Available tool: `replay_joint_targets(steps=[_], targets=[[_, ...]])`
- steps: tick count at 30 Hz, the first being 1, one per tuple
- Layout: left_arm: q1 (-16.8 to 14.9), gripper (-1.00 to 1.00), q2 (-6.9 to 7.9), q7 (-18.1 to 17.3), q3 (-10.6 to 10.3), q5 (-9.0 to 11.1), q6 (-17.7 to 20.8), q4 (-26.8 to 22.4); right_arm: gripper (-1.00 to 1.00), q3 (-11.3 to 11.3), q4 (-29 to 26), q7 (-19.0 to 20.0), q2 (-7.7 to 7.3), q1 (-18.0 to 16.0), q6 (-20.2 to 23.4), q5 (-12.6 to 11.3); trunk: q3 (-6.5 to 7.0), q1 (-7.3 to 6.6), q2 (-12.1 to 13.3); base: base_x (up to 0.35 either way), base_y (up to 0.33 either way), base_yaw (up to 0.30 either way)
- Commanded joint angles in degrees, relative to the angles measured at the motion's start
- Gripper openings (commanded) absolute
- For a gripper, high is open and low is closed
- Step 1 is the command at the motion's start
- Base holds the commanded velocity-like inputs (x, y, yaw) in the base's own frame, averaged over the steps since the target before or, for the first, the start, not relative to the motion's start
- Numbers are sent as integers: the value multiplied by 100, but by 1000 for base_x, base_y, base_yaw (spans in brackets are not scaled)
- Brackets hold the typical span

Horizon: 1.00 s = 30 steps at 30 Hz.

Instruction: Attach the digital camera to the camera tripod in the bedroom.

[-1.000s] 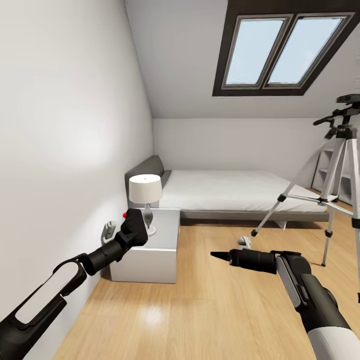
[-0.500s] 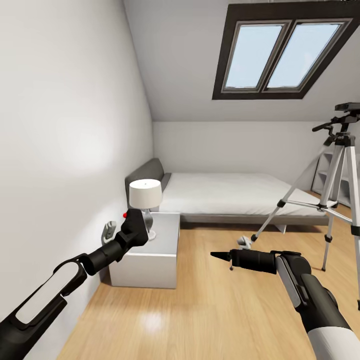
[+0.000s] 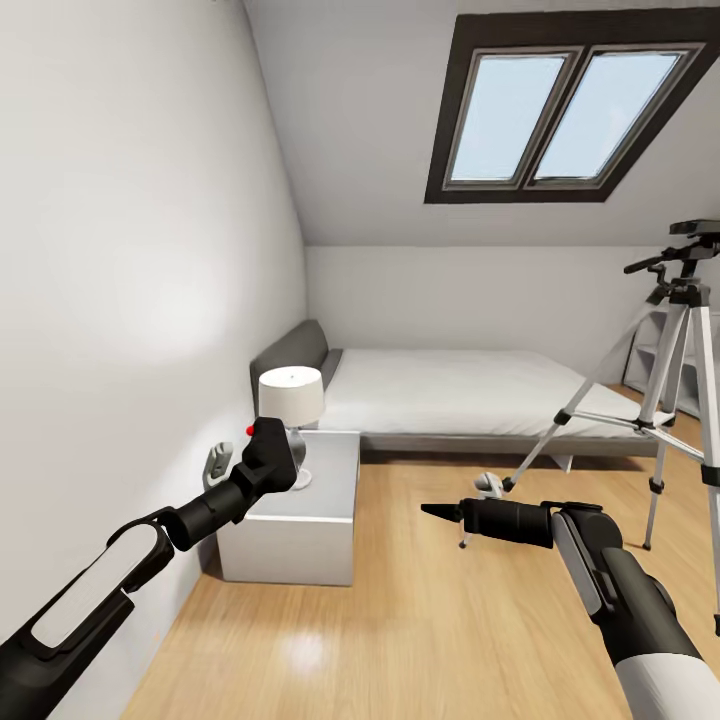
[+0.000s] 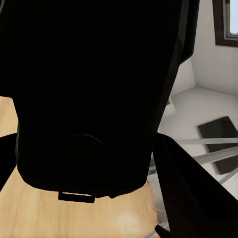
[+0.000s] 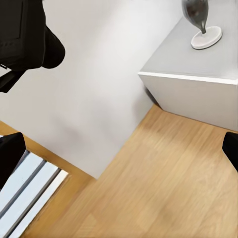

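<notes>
My left gripper (image 3: 268, 460) is shut on the digital camera (image 3: 271, 441), a small black body with a red button on top, held up in front of the nightstand. In the left wrist view the camera's dark body (image 4: 89, 89) sits between the fingers. The camera tripod (image 3: 680, 330) stands at the right on the wood floor, with silver legs, a black head and a pan handle; its right side is cut off by the frame. My right gripper (image 3: 440, 512) hangs over the floor in the middle, open and holding nothing, well left of the tripod.
A grey nightstand (image 3: 325, 500) with a white-shaded lamp (image 3: 290, 392) stands against the left wall. The low bed (image 3: 450, 390) lies behind it under the skylight (image 3: 560, 110). A small pale object (image 3: 487, 484) lies on the floor near a tripod foot. Shelves (image 3: 655, 355) stand at the far right.
The whole picture has shifted: the head camera moved, so the tripod, bed and nightstand sit slightly lower. Both arms keep their pose and the left still holds the camera.
</notes>
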Motion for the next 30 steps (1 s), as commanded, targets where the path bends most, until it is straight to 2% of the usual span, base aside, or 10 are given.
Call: replay_joint_targets(steps=[1, 30], targets=[[-5, -100, 4, 21, -5, 52, -2, -7, 100, -5, -1, 20, 0, -4, 22, 7, 12, -24, 38, 0, 0, 0], [-5, -100, 4, 13, -11, 60, -2, -7, 100, -13, -1, 2, 0, -4, 23, 37, 532, -661, 1201, 0, 0, 0]])
